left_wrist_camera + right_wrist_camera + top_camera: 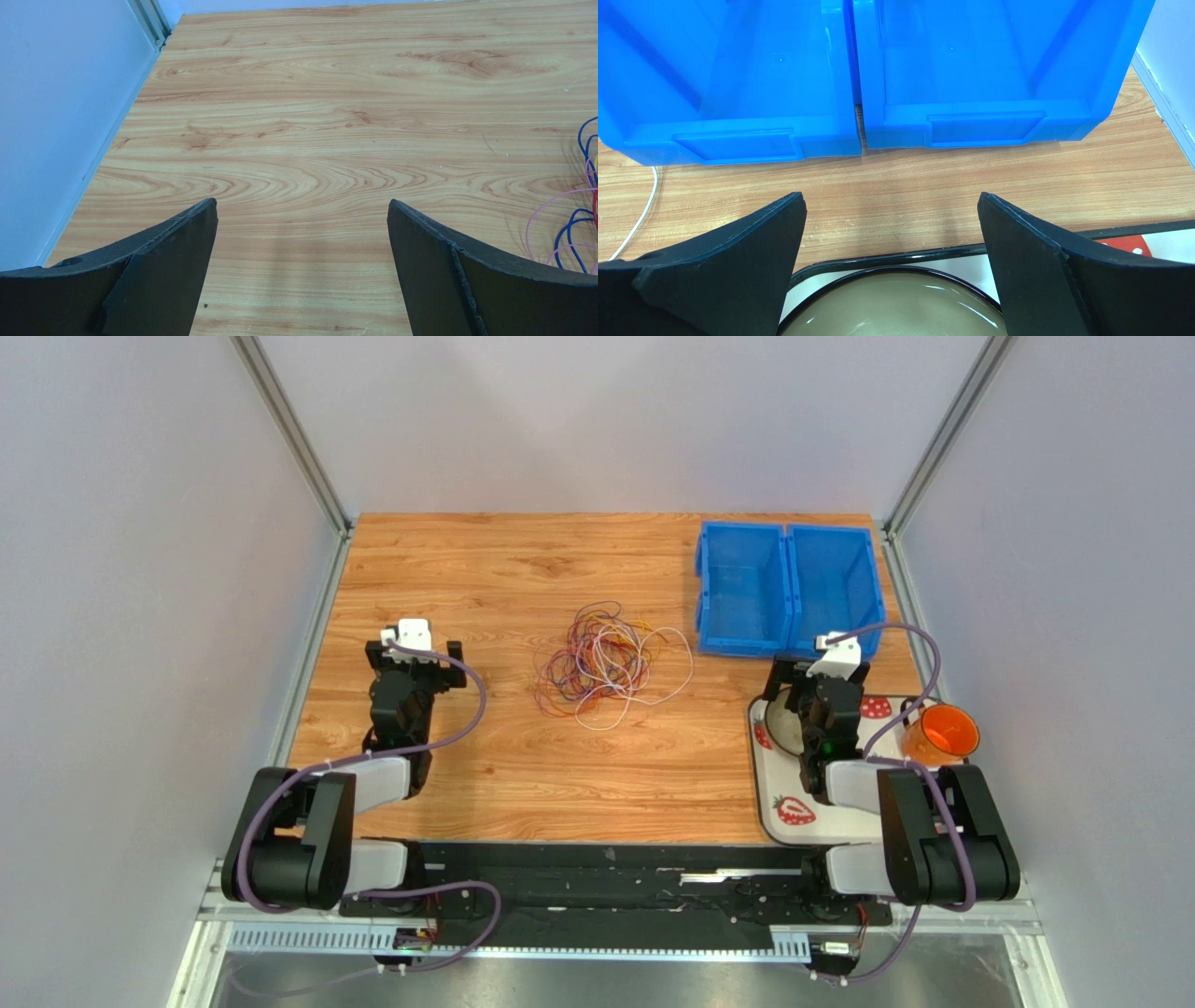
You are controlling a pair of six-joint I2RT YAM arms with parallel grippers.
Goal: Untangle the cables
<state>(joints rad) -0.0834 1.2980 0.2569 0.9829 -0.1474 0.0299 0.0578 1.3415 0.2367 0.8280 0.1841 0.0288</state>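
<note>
Wood-grain table (491, 574) fills the space between pale walls. On the left, the left arm is folded low, its elbow back by the base and its forearm reaching toward the far edge. The left gripper (302, 204) is spread wide over bare wood with nothing between its fingers.

To its right, near the table's middle, lie the cables (610, 669), touching neither gripper. They form a loose heap of red, purple, orange, yellow and white loops. The heap is slightly wider across than deep, and a pale loop trails rightward toward the bins. In the left wrist view only a few blue and pink strands show at the right edge.

Further right, the right arm is folded the same way. The right gripper (891, 197) is also wide open and empty. It hangs above a bowl (899, 308) on a strawberry-print mat (793, 812) and faces two blue bins (788, 588). An orange cup (943, 734) stands at the far right.
</note>
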